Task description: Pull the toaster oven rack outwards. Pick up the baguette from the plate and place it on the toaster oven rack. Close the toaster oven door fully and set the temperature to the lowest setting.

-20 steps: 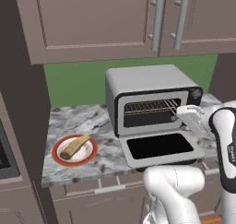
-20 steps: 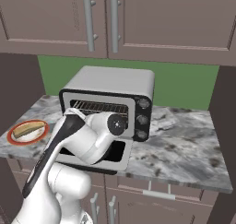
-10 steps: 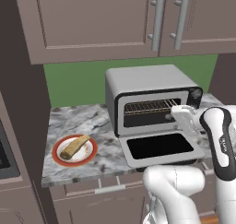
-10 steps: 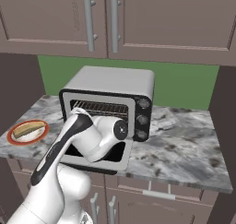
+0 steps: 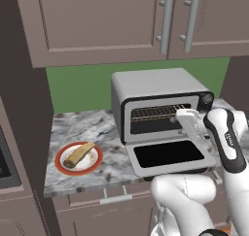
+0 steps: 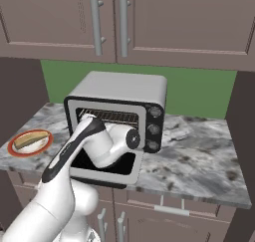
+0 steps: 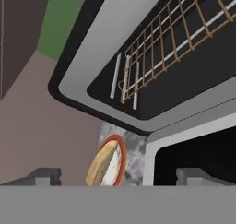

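Step in hand, by the look of it: pulling the rack (image 5: 154,112) out of the oven (image 5: 156,105). Door (image 5: 168,155) already down flat in front of the oven, glass up. Rack apparently well inside the cavity, high up, bars running across the opening. Hand (image 5: 183,117) just in front of the oven mouth at its right part, near rack height, fingers spread wide and holding nothing. In the hand view both fingertips (image 7: 44,177) apart at the bottom edge, rack (image 7: 168,42) ahead and off to one side, not between them.

To do it well: line up with the rack's front bar first, near its middle rather than at the right end, to keep the rack from skewing in its guides. Go straight in above the door, close on the front bar only, then draw level and straight toward the door's outer edge. Keep clear of the door glass and the cavity's top edge. Stop short of pulling the rack right off its guides.

Baguette (image 5: 78,155) lying on the plate (image 5: 63,166), on the counter (image 5: 107,128) well left of the oven, untouched.
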